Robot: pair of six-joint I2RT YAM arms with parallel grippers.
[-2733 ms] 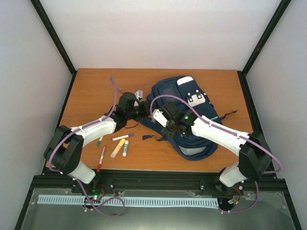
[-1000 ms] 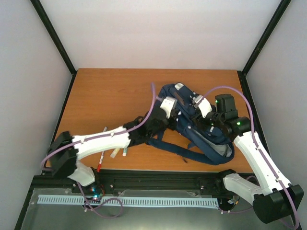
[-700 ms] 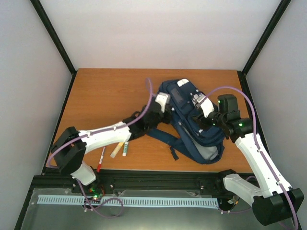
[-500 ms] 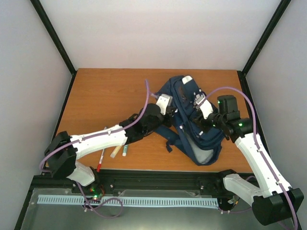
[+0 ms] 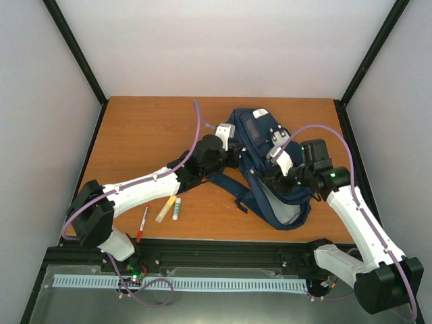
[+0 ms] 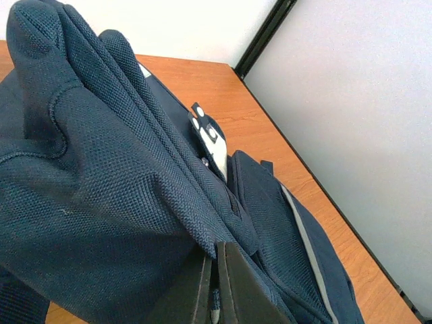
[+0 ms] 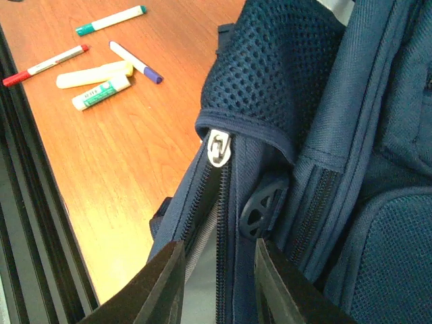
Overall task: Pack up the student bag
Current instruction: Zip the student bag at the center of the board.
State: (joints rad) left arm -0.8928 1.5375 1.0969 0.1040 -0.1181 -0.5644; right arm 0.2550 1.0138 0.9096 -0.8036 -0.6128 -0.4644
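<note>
Overhead view of an orange-brown wooden tabletop (image 5: 135,135) enclosed by pale walls, with two white robot arms reaching in from the bottom edge. A large navy blue fabric backpack (image 5: 253,135) sits right of centre, bunched up and partly raised off the wood, with a white patch (image 5: 278,138) near its upper end and a dark strap trailing to its left. The left hand (image 5: 233,150) meets the backpack's upper left edge; in the left wrist view its fingers (image 6: 202,290) are closed together at the bottom of the frame, pinching a fold of the blue cloth. The right hand (image 5: 270,177) is at the middle of the bag; in its wrist view its dark fingers (image 7: 162,283) stand apart on either side of a zipped seam (whether they press on it cannot be told), just below a silver zipper pull (image 7: 217,147). At the lower left of the overhead frame, well apart from the bag, lie a red marker (image 5: 143,223), a pale yellow highlighter (image 5: 165,209) and a white glue stick (image 5: 177,208).
</note>
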